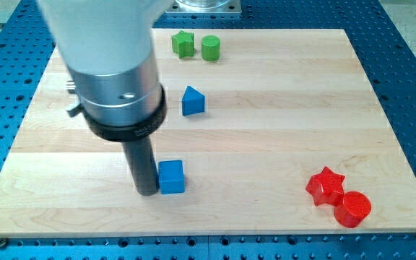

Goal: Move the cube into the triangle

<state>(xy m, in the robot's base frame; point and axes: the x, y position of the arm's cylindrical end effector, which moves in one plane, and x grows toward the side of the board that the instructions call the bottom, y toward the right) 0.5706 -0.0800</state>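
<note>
Camera view: my tip [147,192] touching blue cube [171,177] at cube's left — blue triangle [193,101] well above cube, apart. No jaws — plain rod, nothing held.

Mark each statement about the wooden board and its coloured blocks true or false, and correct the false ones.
1. My tip sits against the blue cube on the cube's left in the view. True.
2. The blue cube touches the blue triangular block. False: they lie apart, triangle nearer the view's top.
3. Two green blocks, a star-like one and a cylinder, lie near the view's top. True.
4. The red star and red cylinder lie at the view's left. False: bottom right.
</note>
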